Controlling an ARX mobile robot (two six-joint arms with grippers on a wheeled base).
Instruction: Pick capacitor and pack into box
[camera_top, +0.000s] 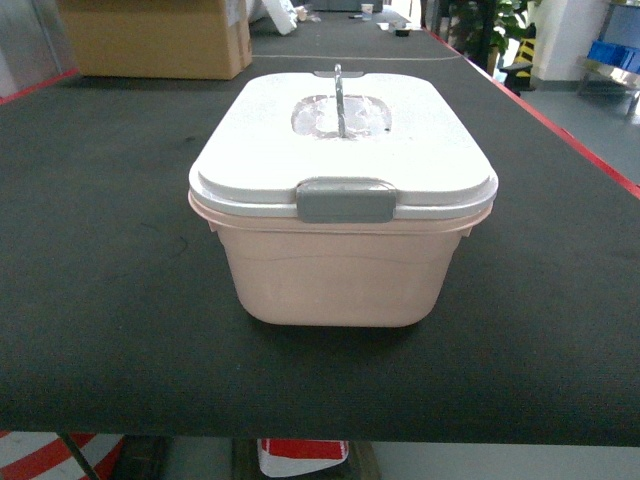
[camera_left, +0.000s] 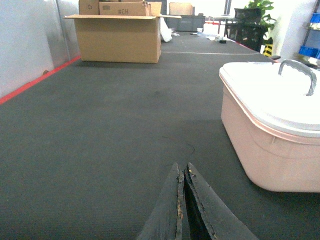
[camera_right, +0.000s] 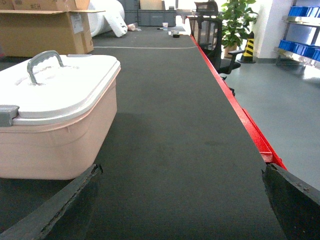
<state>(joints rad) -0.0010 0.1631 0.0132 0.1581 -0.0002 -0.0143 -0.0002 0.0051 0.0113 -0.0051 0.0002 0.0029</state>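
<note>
The box (camera_top: 340, 275) is a pale pink tub in the middle of the dark table, with its white lid (camera_top: 250, 150) on and the grey front clasp (camera_top: 345, 200) down. Its grey handle (camera_top: 338, 95) stands upright. No capacitor shows in any view. Neither gripper appears in the head view. My left gripper (camera_left: 182, 167) is shut with nothing between its tips, low over the mat to the left of the box (camera_left: 265, 150). My right gripper (camera_right: 182, 167) stands wide open and empty to the right of the box (camera_right: 50, 145).
A brown cardboard carton (camera_top: 155, 38) stands at the back left of the table. A red strip (camera_right: 240, 115) marks the table's right edge, and another red strip (camera_left: 35, 80) runs along the left. Blue bins (camera_right: 300, 12) sit on shelves beyond the right edge.
</note>
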